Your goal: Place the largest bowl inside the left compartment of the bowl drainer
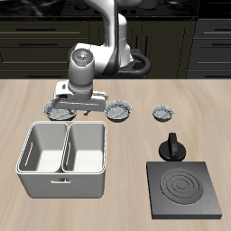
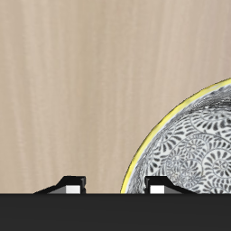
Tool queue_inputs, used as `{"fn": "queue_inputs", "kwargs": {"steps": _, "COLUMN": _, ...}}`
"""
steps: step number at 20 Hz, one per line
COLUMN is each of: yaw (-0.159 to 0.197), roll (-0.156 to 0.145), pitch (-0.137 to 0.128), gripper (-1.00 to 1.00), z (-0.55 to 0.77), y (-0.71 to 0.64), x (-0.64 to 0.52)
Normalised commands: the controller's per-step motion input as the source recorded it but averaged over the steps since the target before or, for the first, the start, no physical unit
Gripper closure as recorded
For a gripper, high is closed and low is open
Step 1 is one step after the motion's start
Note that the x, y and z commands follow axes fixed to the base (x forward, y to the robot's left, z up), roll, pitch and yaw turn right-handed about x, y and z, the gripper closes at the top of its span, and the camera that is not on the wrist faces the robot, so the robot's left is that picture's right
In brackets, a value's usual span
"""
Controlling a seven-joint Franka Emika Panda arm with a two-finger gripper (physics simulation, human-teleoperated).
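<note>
The gripper (image 1: 76, 106) hangs low over the table, right above the largest bowl (image 1: 61, 112). In the wrist view its two fingertips (image 2: 70, 183) stand apart, and one of them sits over the bowl's patterned inside while the other is over bare table (image 2: 81, 81). So the fingers are spread and hold nothing yet. I think they are set to pinch the rim, one finger inside and one outside.

The big bowl sits on the table just behind the bowl drainer (image 1: 65, 159). It is partly hidden by the hand in the outside view. Its inside has a busy white and grey pattern.

To do this step well, the hand should go straight down until the rim is well between the fingers, then squeeze slowly. If it squeezes too high, the thin rim may slip out. If it bumps the rim, the bowl could slide or tip. After that it needs a clean lift up, high enough to clear the drainer wall, then a short move toward the left compartment (image 1: 86, 148).

The arm reaches forward from the back of the table and bends down at the wrist, so the hand points mostly at the table.

Two smaller bowls, the medium bowl (image 1: 118, 112) and the smallest bowl (image 1: 163, 113), sit in the same row, well clear of the hand.
</note>
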Motion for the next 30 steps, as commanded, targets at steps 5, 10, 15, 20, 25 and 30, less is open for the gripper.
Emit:
{"fn": "queue_inputs", "kwargs": {"steps": 5, "yaw": 0.006, "roll": 0.013, "pitch": -0.029, "gripper": 1.00, "z": 0.19, "y": 0.11, "x": 0.02}}
{"fn": "queue_inputs", "kwargs": {"steps": 10, "yaw": 0.007, "roll": 0.031, "pitch": -0.049, "gripper": 1.00, "z": 0.43, "y": 0.19, "x": 0.05}}
{"fn": "queue_inputs", "kwargs": {"steps": 15, "yaw": -0.008, "roll": 0.020, "pitch": -0.070, "gripper": 1.00, "z": 0.54, "y": 0.14, "x": 0.03}}
{"fn": "queue_inputs", "kwargs": {"steps": 20, "yaw": -0.009, "roll": 0.020, "pitch": -0.082, "gripper": 1.00, "z": 0.56, "y": 0.14, "x": 0.00}}
{"fn": "queue_inputs", "kwargs": {"steps": 25, "yaw": -0.015, "roll": 0.012, "pitch": -0.062, "gripper": 1.00, "z": 0.50, "y": 0.16, "x": -0.03}}
{"fn": "queue_inputs", "kwargs": {"steps": 30, "yaw": 0.000, "roll": 0.001, "pitch": -0.064, "gripper": 1.00, "z": 0.52, "y": 0.16, "x": -0.11}}
